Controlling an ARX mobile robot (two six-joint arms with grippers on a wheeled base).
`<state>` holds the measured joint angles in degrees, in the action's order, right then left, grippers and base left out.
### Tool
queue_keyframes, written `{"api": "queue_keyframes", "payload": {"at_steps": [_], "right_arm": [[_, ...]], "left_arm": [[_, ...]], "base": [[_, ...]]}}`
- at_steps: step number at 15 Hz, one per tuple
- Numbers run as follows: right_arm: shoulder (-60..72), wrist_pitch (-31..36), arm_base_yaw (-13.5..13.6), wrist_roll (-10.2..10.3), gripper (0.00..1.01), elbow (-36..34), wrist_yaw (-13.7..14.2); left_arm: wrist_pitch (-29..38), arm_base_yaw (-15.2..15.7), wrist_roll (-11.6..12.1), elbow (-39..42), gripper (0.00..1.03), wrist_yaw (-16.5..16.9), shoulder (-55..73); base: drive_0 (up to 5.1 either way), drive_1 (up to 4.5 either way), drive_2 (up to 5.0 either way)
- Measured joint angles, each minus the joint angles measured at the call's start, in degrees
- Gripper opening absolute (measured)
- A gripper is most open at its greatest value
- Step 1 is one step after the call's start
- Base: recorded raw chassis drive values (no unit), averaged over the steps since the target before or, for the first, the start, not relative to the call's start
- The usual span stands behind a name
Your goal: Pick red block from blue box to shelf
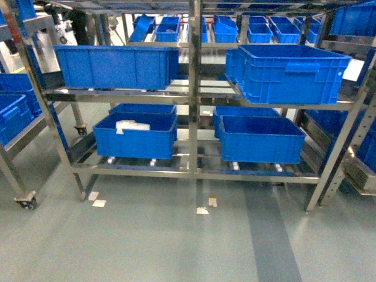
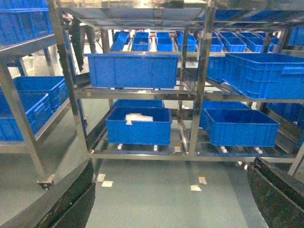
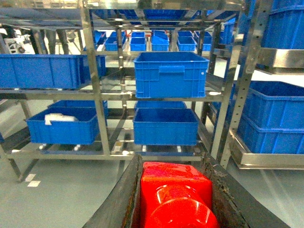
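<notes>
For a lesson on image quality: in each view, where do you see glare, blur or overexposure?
Head view: soft overall, with bright glare on the shelf rails. Left wrist view: the left tool's fingers are dark and blurred. Right wrist view: the red block is oversaturated and blurred, its detail washed out.

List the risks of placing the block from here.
1. The right gripper holds the red block between its fingers; a bump might dislodge it.
2. The shelf tiers are largely filled by blue crates, leaving narrow gaps.
3. Shelf surfaces look like open rails; a small block might drop through.
</notes>
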<state>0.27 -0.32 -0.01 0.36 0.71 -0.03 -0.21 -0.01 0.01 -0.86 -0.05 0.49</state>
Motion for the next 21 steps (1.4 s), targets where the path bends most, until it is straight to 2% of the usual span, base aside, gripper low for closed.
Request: {"api": "queue_keyframes", "payload": {"at_steps": [3, 6, 21], "right_arm": [[0.0, 0.0, 0.0, 0.0, 0.29, 0.0, 0.0], [0.0, 0.0, 0.0, 0.0, 0.29, 0.0, 0.0], [0.0, 0.1, 0.0, 0.0, 0.29, 0.0, 0.0]], "left_arm": [[0.0, 0.0, 0.0, 0.0, 0.98, 0.0, 0.0], [-0.1, 0.0, 0.0, 0.0, 0.98, 0.0, 0.0], [0.1, 0.0, 0.0, 0.0, 0.98, 0.0, 0.0]], "base": [[0.0, 0.0, 0.0], [2.8, 2.02, -5.1], [0.0, 4.21, -4.2]]}}
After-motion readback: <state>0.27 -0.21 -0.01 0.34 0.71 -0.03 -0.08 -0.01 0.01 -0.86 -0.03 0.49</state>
